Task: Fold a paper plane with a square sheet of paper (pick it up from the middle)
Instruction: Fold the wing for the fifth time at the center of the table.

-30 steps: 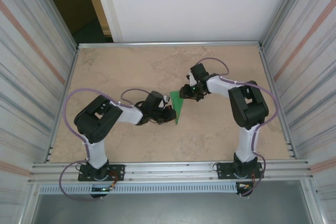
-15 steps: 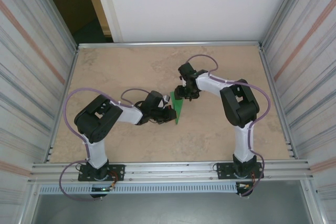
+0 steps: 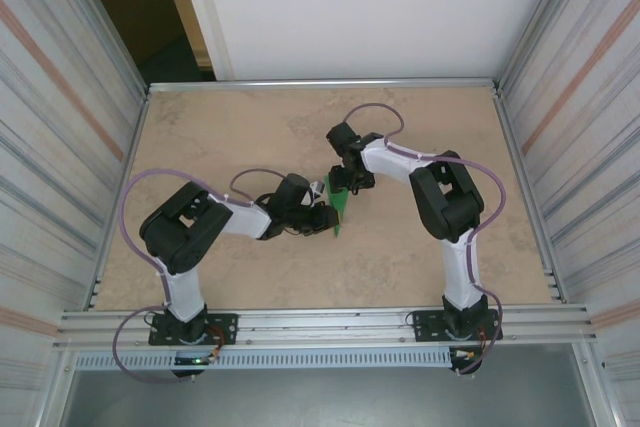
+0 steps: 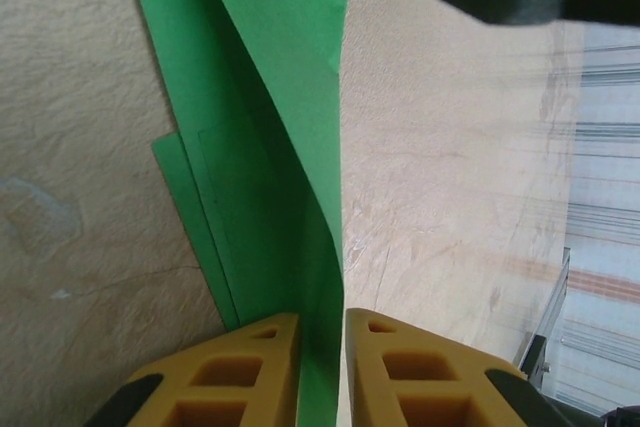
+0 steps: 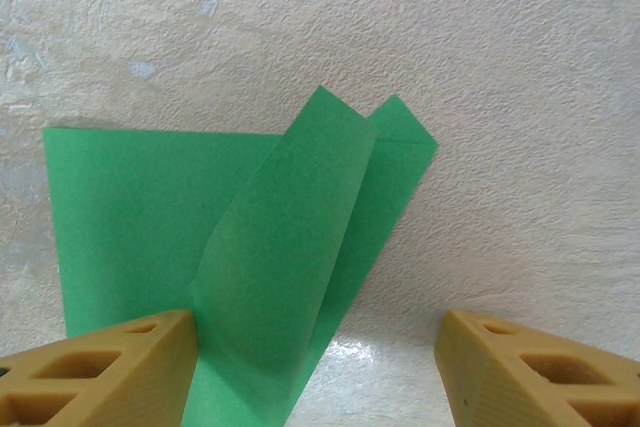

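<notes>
The paper is thin and near weightless, so it will bend, spring back at a crease or slide on the smooth table at the lightest push. In my judgement it is best taken at a folded edge where several layers stack and stiffen it, with a flat, gentle pinch that will not crumple it or add stray creases. It is bright green, plain and unmarked, and already folded. From above it reads as a narrow wedge, broad at the far end and tapering to a point at the near end. The wrist views show flat lower layers with one long flap lifted off them and two pointed corners side by side. It lies at mid-table between the two arms. The left gripper sits at its left side with its fingers almost together, leaving a narrow slot with a raised fold of the paper standing in it. Whether the pads actually press that fold I cannot tell. The right gripper hangs over the far end, jaws spread wide, one finger at the paper's edge, holding nothing.
</notes>
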{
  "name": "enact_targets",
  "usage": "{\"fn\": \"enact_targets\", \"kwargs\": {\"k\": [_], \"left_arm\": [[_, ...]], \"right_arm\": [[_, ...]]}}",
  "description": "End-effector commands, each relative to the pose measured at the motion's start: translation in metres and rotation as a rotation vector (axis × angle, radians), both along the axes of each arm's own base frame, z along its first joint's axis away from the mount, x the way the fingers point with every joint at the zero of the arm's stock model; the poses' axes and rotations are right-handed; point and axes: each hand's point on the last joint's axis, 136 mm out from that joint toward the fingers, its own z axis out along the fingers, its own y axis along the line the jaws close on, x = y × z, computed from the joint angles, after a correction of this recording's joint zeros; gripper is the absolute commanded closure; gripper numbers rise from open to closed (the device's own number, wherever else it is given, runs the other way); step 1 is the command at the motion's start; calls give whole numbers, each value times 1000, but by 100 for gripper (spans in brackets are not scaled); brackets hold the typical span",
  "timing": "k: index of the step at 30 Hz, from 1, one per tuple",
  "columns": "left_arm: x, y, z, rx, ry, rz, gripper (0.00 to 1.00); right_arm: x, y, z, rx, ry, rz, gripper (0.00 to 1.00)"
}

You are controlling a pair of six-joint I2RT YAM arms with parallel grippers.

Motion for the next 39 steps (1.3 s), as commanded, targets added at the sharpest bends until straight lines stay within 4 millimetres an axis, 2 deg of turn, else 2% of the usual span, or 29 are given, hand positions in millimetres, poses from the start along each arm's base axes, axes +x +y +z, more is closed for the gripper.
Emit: {"fn": "enact_targets", "kwargs": {"k": [1, 6, 11, 15, 17, 24, 27, 32, 39], "left_arm": [[-19, 31, -36, 153, 87, 39, 78], [-13, 29, -13, 116, 46, 61, 77], [-5, 39, 14, 104, -37, 120, 75], [2, 24, 43, 14, -108, 79, 78], [6, 17, 49, -4, -117, 67, 81], [26, -15, 52, -53, -103, 10, 88], [26, -21, 46, -45, -78, -7, 89], [24, -13, 23, 46, -36, 3, 91], [23, -6, 8, 76, -9, 29, 92]], "right_arm": [[-49, -32, -81, -143, 238, -37, 35], [-53, -38, -88, -183, 261, -49, 34], [-57, -41, -92, -199, 282, -50, 34], [-59, -40, -94, -195, 292, -53, 34], [-59, -40, -95, -193, 297, -56, 34], [-61, -41, -97, -189, 309, -65, 34], [-62, -43, -97, -185, 315, -71, 34], [-60, -42, -96, -178, 316, -74, 35], [-61, -42, -97, -176, 322, -73, 35]]}}
